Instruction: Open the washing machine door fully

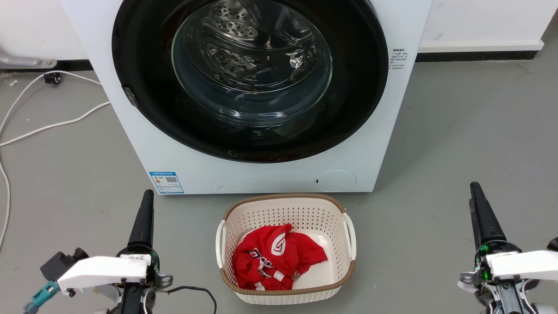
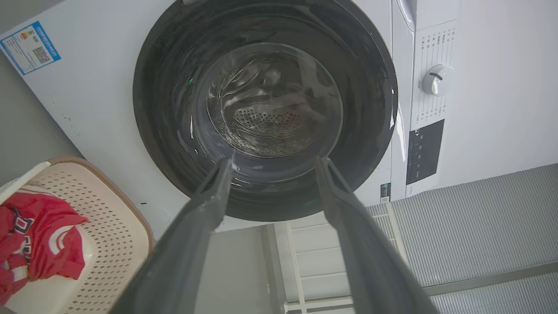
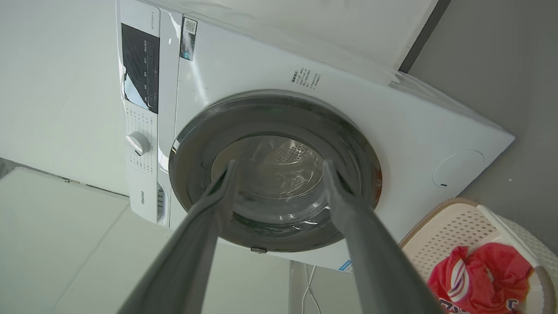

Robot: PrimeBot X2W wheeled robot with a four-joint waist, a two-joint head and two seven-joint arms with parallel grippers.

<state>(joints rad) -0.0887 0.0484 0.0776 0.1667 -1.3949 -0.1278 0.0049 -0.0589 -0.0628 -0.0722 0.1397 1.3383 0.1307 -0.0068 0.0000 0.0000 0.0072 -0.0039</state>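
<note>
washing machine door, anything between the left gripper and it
Nothing visible does: only floor lies between the left gripper and the closed washing machine door. The laundry basket sits on the floor to that gripper's right, off that line.

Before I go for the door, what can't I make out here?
Head view: top of the washing machine door, cut off by the upper edge.
Head view: grey tab on the door's left rim, too small to tell latch from handle.
Left wrist view: control panel print, too small to read.
Right wrist view: right pincer fingers cover parts of the door's lower rim.
Head view: basket floor under the red garment, hidden.
</note>
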